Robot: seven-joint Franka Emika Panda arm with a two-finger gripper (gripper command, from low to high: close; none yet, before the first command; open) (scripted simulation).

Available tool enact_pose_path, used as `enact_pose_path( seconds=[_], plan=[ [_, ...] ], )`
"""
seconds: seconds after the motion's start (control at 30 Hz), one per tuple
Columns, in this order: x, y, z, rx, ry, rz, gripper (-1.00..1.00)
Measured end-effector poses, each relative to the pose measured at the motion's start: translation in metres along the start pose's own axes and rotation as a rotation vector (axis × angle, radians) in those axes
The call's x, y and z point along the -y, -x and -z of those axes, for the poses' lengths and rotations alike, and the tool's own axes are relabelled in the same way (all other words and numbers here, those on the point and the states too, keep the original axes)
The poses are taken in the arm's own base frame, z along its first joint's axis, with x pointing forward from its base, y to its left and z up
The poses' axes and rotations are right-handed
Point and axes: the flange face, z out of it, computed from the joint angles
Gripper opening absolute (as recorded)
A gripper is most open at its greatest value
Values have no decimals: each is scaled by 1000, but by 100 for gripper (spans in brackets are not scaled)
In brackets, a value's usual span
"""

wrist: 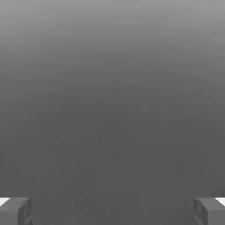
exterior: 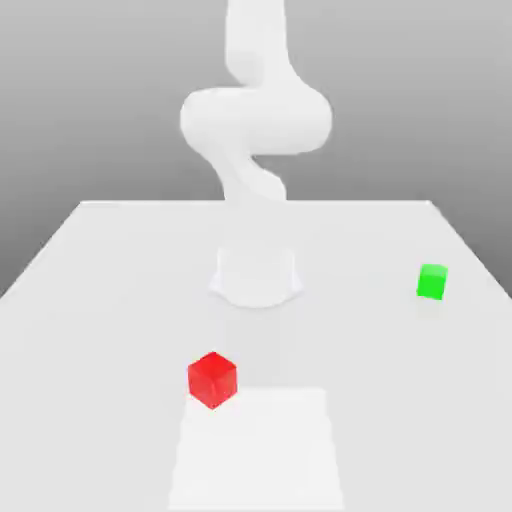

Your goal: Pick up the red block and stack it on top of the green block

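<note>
Pincer (wrist: 112, 212) wide open here, fingertips (wrist: 15, 211) parted at the edges of the hand view, nothing between them, just grey beyond. On the exterior view, the white arm (exterior: 255, 115) rises from its base at the middle of the table (exterior: 100, 260). Red block (exterior: 212, 379) sits on the table nearer the camera, slightly to the exterior view's left of the base. Green block (exterior: 432, 281) rests far off toward the exterior view's right, well apart from red, both clear of the pincer.
</note>
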Motion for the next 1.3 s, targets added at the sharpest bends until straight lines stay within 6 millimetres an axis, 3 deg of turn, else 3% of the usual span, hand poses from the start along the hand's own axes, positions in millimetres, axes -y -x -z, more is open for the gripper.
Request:
enact_pose_path(
  seconds=[0.13,0.27,0.4,0.53,0.7,0.77,1.3],
  plan=[
    [-32,22,-91,98,100,156,0],
    [-74,52,-164,209,172,294,0],
    [-125,92,-223,334,222,422,0],
    [-180,139,-266,471,247,542,0],
    [-248,207,-295,652,241,679,0],
    [-263,222,-300,696,248,708,0],
    [-292,247,-338,758,327,738,0]
  ],
)
